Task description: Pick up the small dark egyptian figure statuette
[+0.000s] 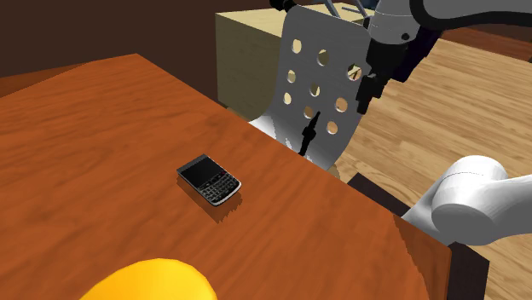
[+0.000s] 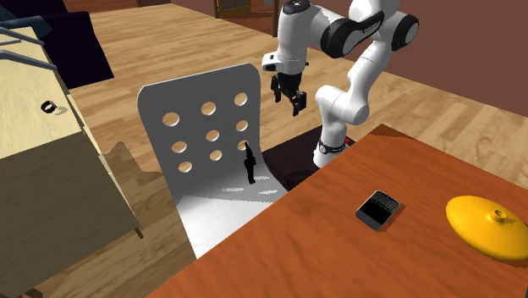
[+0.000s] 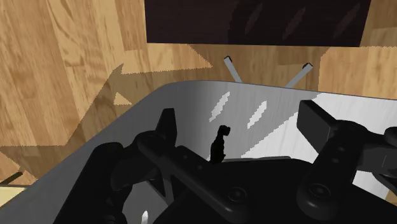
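**Spread Wide, Nothing Touched**

Shoulder view: shows slim black figure statuette (image 1: 311, 132) upright before the back of grey hole-punched chair (image 1: 300, 43); all-black gripper (image 1: 367, 95) at that back's edge, tips hard to separate.
Second exterior view: shows gripper (image 2: 287, 99), fingers spread, above and apart from statuette (image 2: 250, 161) on the seat.
Wrist view: frames statuette (image 3: 220, 143) between parted fingers, untouched.
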Controlling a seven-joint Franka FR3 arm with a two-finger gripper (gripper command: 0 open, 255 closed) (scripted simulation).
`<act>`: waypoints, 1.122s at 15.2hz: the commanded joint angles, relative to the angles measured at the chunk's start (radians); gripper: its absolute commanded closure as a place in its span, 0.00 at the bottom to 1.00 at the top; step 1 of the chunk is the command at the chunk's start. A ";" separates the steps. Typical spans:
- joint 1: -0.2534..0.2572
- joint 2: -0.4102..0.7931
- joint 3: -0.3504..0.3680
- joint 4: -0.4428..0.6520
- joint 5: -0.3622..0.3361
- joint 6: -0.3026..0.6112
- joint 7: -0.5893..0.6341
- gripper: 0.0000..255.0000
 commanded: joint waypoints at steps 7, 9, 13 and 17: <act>-0.015 0.063 -0.055 -0.139 0.021 0.285 0.011 0.00; -0.019 0.101 -0.073 -0.173 0.029 0.384 0.011 0.00; -0.022 0.203 -0.108 -0.221 0.054 0.587 0.005 0.00; -0.014 0.336 -0.146 -0.238 0.095 0.789 -0.016 0.00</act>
